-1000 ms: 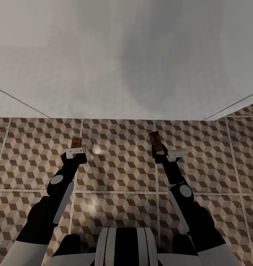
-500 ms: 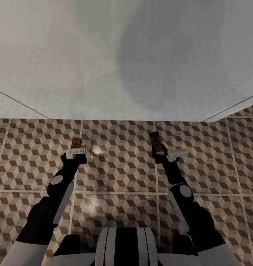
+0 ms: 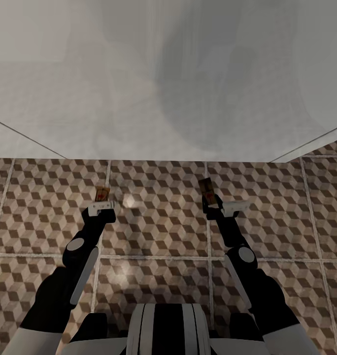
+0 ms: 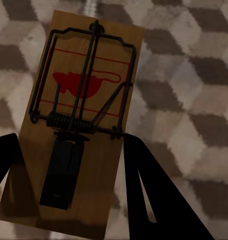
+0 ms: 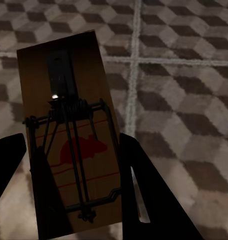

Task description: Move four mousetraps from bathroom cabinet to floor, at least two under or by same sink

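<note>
Each arm holds a mousetrap over the cube-patterned bathroom floor (image 3: 158, 231). My left gripper (image 3: 101, 203) is shut on a tan mousetrap (image 3: 102, 193); the left wrist view shows that mousetrap (image 4: 79, 130) with its wire spring and red mouse print, clamped between two dark fingers (image 4: 144, 190). My right gripper (image 3: 210, 204) is shut on a second mousetrap (image 3: 206, 187), which the right wrist view shows as a darker, shaded board (image 5: 69, 155) above a grout line. The bathroom sink is out of view.
A large pale grey-white surface (image 3: 168, 74) spans the upper half of the head view, its lower edge ending just ahead of both grippers. Tiled floor stretches to both sides and back toward my base (image 3: 163, 325).
Both arms have stayed at about the same height, holding the mousetraps above the floor. The pale surface ahead looks more blurred. Grips are unchanged.
</note>
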{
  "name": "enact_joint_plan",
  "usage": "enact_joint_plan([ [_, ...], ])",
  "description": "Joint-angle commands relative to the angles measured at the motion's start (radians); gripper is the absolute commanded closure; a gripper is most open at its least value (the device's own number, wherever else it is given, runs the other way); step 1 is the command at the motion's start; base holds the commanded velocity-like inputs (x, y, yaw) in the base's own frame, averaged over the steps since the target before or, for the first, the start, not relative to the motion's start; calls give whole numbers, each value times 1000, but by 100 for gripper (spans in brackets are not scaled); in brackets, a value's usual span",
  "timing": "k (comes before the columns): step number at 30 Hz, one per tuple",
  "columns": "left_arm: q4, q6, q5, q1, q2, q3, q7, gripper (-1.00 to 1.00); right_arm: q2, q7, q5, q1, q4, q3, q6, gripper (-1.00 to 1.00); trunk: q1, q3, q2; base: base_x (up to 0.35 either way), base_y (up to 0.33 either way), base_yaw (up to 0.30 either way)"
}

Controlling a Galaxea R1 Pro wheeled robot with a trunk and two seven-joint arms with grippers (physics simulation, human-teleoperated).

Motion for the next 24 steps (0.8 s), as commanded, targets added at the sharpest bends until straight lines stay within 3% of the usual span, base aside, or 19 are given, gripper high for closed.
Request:
enact_joint_plan([
  [1, -2, 4, 7, 3, 1, -4, 10, 100, -1, -7, -2, -2, 2, 3, -1, 100, 0, 0, 0, 0, 0, 0],
  [13, -5, 3, 7, 8, 1, -35, 9, 100, -4, -6, -2, -97, 36, 0, 15, 100, 0, 0, 0, 0, 0, 0],
  [24, -32, 4, 7, 27, 1, -36, 9, 100, -2, -6, -7, -211, 217, -1, 32, 100, 0, 0, 0, 0, 0, 0],
])
